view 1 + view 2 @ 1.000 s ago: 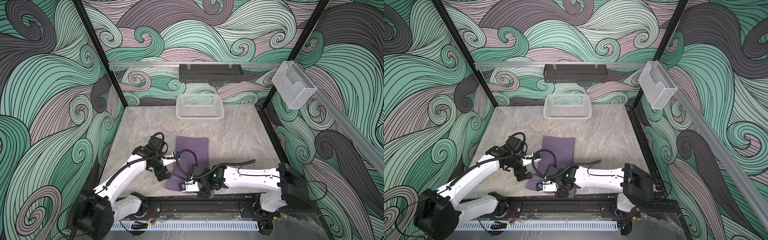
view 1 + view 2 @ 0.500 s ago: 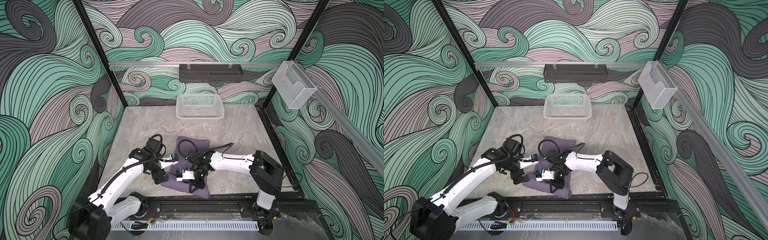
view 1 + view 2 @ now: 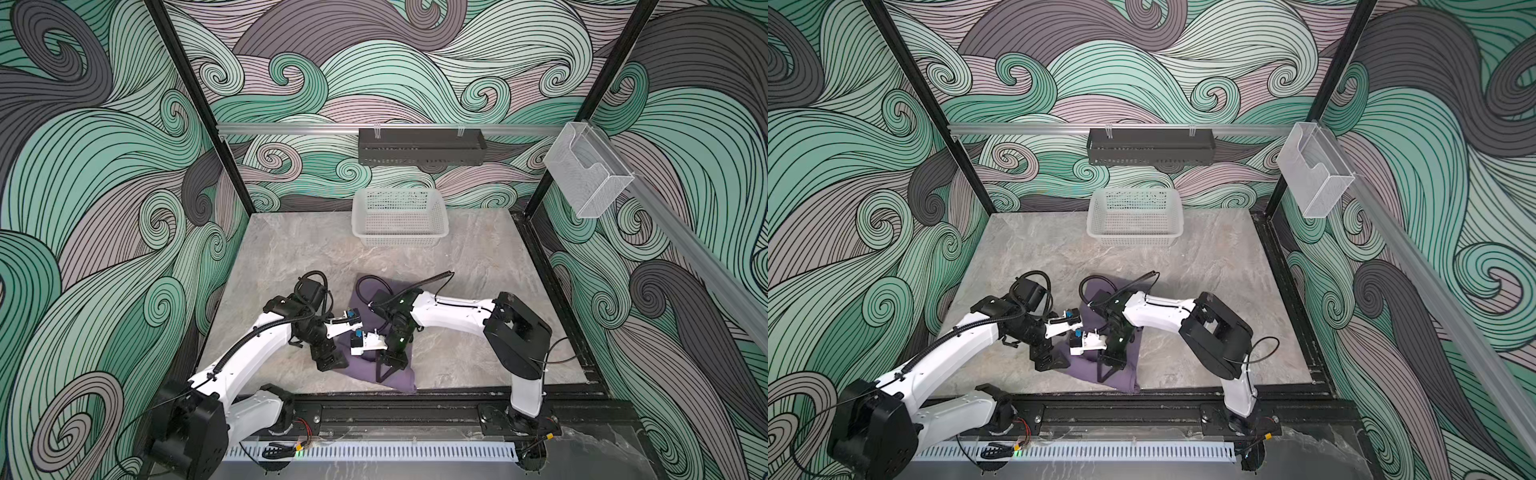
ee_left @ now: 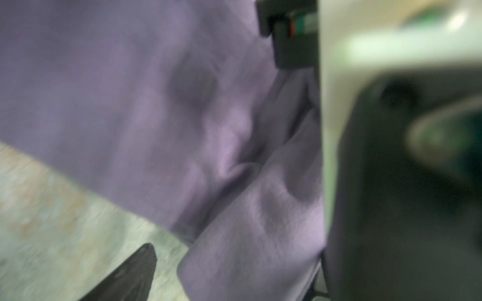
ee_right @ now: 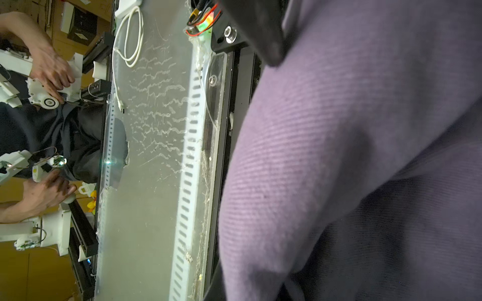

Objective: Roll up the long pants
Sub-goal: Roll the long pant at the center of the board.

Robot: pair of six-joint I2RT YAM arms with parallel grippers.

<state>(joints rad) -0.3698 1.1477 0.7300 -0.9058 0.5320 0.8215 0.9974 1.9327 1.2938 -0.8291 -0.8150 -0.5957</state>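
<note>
The long pants (image 3: 361, 371) lie folded at lower centre of both top views, where the right gripper (image 3: 388, 368), jaws closed, pinches a raised fold, apparently to start the roll, while the left gripper (image 3: 330, 361) stands wide open and empty at their left edge.

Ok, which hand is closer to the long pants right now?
Right. The right hand is shut on the long pants, over the fabric; the left hand hangs open beside their edge.
</note>
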